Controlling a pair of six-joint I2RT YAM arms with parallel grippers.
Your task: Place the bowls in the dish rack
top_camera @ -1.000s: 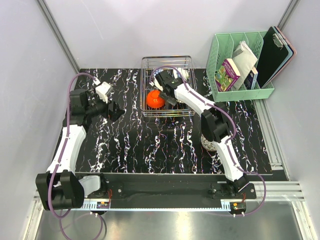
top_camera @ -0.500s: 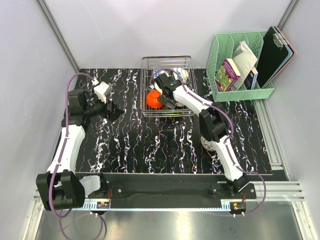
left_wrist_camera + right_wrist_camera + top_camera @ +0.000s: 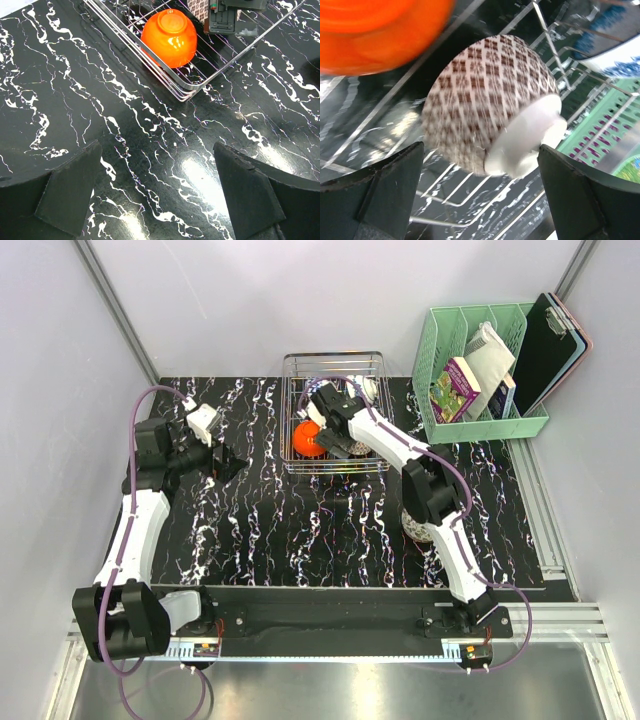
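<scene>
Right hand inside dish rack, fingers spread wide either side of the brown net-patterned bowl. That bowl lies tilted on the wires, foot showing. Orange bowl sits upside down beside it in the rack. Left hand wide, holding nothing, above the bench left of the rack.

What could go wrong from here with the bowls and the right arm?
1. The patterned bowl lies tilted in the rack inside the open right gripper; it may roll against the orange bowl beside it.
2. The gripper hangs close to the rack wires and may catch them when lifting.
3. Another bowl sits under the right arm; it could be bumped.
</scene>
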